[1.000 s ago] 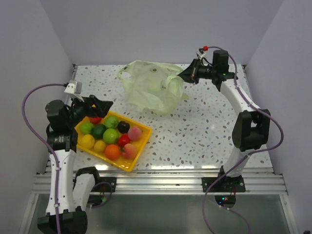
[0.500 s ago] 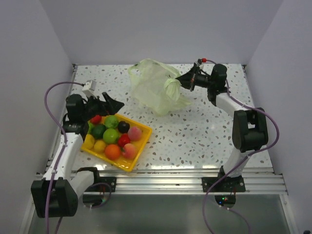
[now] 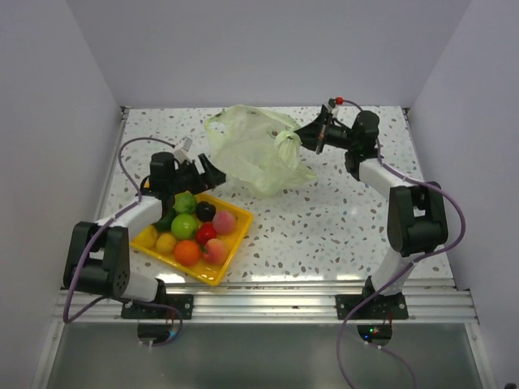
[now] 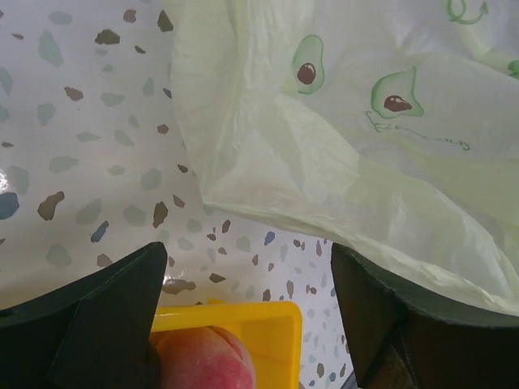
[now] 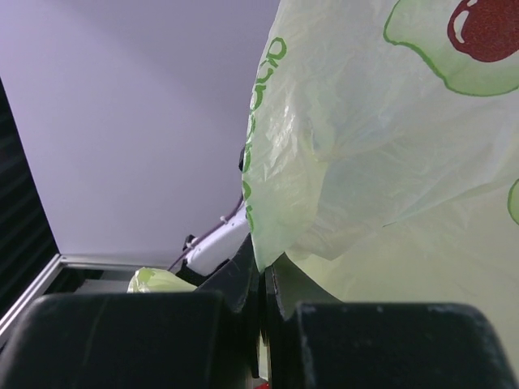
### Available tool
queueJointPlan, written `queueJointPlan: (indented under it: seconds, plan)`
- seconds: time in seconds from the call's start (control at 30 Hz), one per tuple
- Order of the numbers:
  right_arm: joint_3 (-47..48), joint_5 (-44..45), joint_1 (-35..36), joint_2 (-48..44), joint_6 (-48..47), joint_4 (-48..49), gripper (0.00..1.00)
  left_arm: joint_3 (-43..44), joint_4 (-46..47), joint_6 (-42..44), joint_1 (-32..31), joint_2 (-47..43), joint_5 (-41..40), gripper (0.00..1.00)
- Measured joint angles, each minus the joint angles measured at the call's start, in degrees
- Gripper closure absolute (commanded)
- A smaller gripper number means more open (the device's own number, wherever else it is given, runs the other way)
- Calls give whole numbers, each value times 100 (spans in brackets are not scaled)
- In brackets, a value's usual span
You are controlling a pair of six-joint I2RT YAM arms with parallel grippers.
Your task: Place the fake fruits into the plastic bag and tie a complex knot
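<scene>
At the back of the speckled white table [image 3: 324,219], the thin pale green plastic bag printed with avocados [image 3: 251,154] stands slumped and puffed up, and from my seat the job looks barely started. I count about ten of the small glossy fake fruits [image 3: 185,225] in green, yellow, orange, pink, red and dark purple in the shallow yellow rectangular tray [image 3: 220,275], and I can make out none through the bag's film. The right gripper [image 5: 261,275] has its fingers pressed together on a fold of the bag's upper edge and holds that side up off the table. The left gripper [image 4: 247,253] sits at the far edge of the tray, just short of the bag's near side, with its fingers spread wide. A peach-red fruit [image 4: 203,356] shows low between them over the tray corner, but it does not fill the gap, so I cannot tell whether it is carried or simply lying in the tray below. I see no twist or knot at the bag's neck. By my reckoning all the loading and all the tying are left to do.
</scene>
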Motion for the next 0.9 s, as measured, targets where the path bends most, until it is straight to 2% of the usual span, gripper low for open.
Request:
queueJointPlan:
  seconds: [0.07, 0.17, 0.2, 0.23, 0.27, 0.33, 0.37, 0.43, 0.5, 0.6, 0.67, 0.9]
  plan:
    - [-39, -26, 15, 0, -70, -28, 100, 63, 118, -173, -50, 354, -2, 22]
    - [-116, -72, 33, -11, -221, -79, 100, 210, 304, -358, -109, 629, 9, 41]
    - [-157, -111, 35, -15, -273, -92, 100, 273, 361, -398, -125, 658, 15, 52]
    - [-203, -157, 33, -15, -321, -96, 100, 334, 420, -463, -136, 660, 22, 56]
    - [-249, -181, 33, -17, -365, -114, 100, 382, 518, -479, -138, 654, 39, 66]
    - [-367, -205, 33, -26, -466, -157, 100, 426, 717, -553, -144, 623, 70, 79]
    - [-417, -219, 33, -33, -505, -175, 100, 426, 785, -595, -146, 597, 90, 92]
    - [-487, -232, 33, -39, -577, -208, 100, 424, 883, -662, -153, 553, 109, 96]
    - [-511, -236, 33, -46, -612, -214, 100, 424, 931, -680, -157, 511, 118, 58]
    - [-529, -236, 33, -118, -643, -236, 100, 422, 951, -719, -157, 481, 101, 20]
    - [-560, -236, 33, -201, -658, -236, 100, 420, 874, -767, -157, 481, 57, 8]
    - [-577, -234, 33, -273, -693, -234, 100, 415, 411, -693, -157, 483, -372, 7]
